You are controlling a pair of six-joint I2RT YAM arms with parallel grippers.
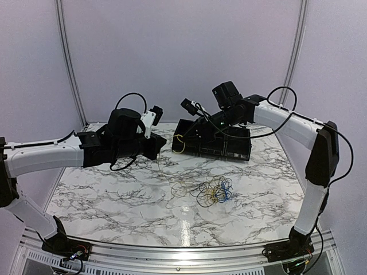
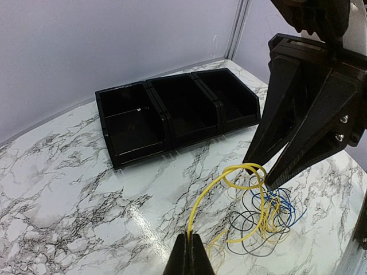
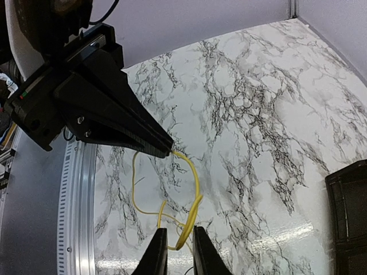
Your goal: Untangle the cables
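Seemingly 3 cables [image 1: 213, 191] lie tangled on the table [image 1: 114, 195].

White marble-look table [image 1: 114, 195] with grey veins. On it sit a black three-compartment bin tray [image 2: 162, 117] at the back and a tangle of yellow, black and blue cables [image 1: 213, 192] mid-table.

White marble-patterned desk [image 1: 114, 195], veined in grey and black. Behind the desk, plain pale lilac wall panels [image 1: 183, 51], joined by slim metal uprights [image 1: 67, 57] rising from the desk's far corners. Along the desk's near edge, a ribbed aluminium rail [image 1: 172, 253]. Near the desk's centre, a bright streak of reflected light [image 1: 184, 226].
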